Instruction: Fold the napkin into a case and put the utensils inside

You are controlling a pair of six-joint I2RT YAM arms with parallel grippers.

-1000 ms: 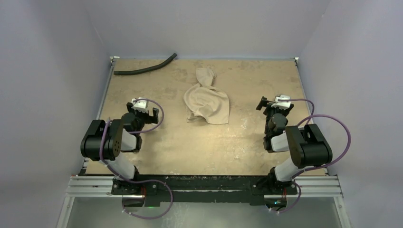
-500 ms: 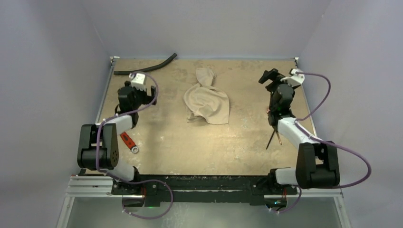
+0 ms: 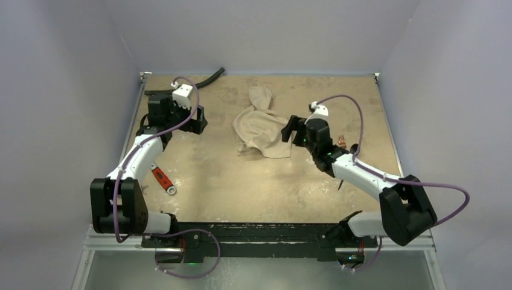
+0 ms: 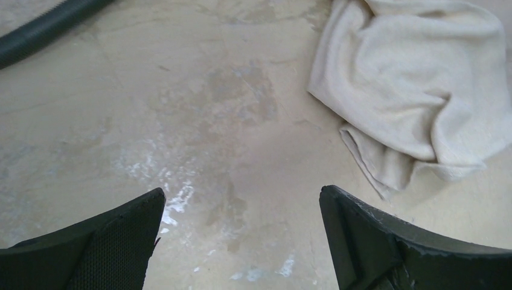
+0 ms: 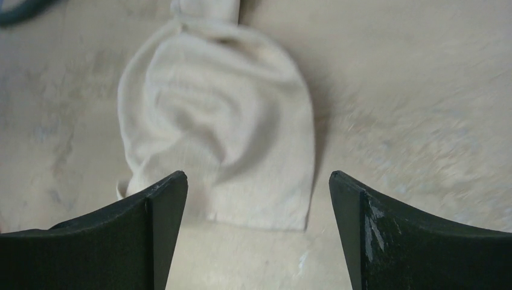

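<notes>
Rumpled napkin [image 4: 416, 90] lying ahead of the spread left gripper [image 4: 240, 196]

The beige napkin lies in soft folds on the tabletop [image 4: 199, 121], running off the top and right edges of the view, with a doubled hem at its near corner. Left of the napkin and well apart from it, a black hose [image 4: 42, 27] crosses the far corner. Nearer than the napkin, the gripper's jaws stand wide apart over whitish-scuffed tabletop, the right jaw's tip close beside the napkin's near corner without touching it.

One napkin [image 3: 262, 130]; one black hose [image 3: 211, 75].
</notes>
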